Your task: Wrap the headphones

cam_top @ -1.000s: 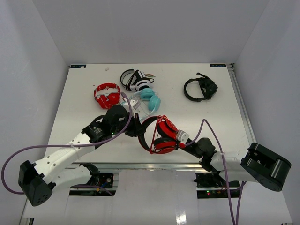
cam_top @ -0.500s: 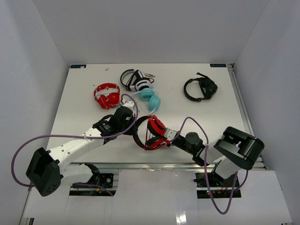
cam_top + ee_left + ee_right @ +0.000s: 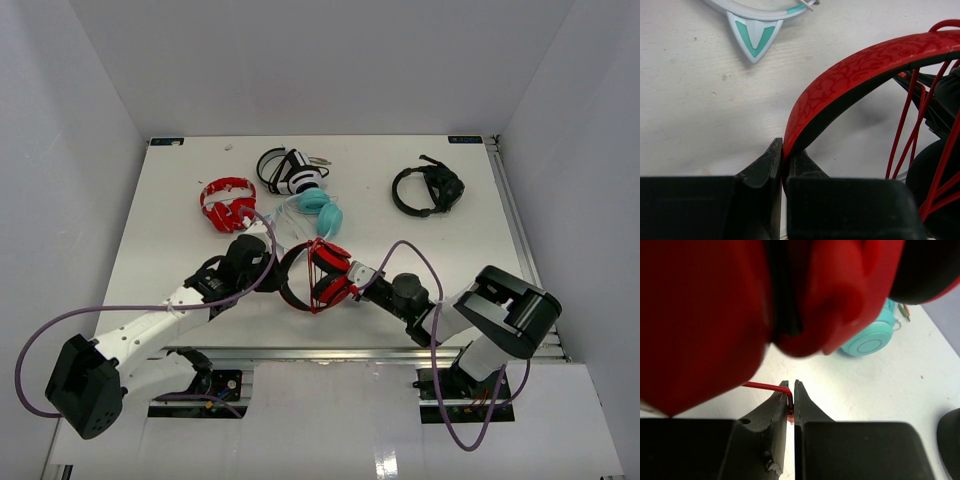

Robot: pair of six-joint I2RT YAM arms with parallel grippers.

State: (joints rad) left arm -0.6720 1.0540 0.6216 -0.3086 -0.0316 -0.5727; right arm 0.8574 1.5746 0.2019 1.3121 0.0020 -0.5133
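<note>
On my overhead feed the headphones (image 3: 320,275) sit toward six o'clock from the middle of the table (image 3: 170,230), near its front edge, held between both arms. My left gripper (image 3: 785,152) comes in from their nine o'clock. Its jaws are closed right down on the red-patterned headband (image 3: 850,65), with the band's edge squeezed between the two tips. My right gripper (image 3: 791,387) reaches in from four o'clock with its jaws nearly together, nipping the thin red cable (image 3: 765,386). Above it the ear cup (image 3: 715,315) fills that wrist view as a red blur. Several strands of cable cross the cups. The teal pair (image 3: 322,212) lies at twelve o'clock of the headphones, the small red pair (image 3: 227,203) at ten and the black headset (image 3: 427,190) at two
</note>
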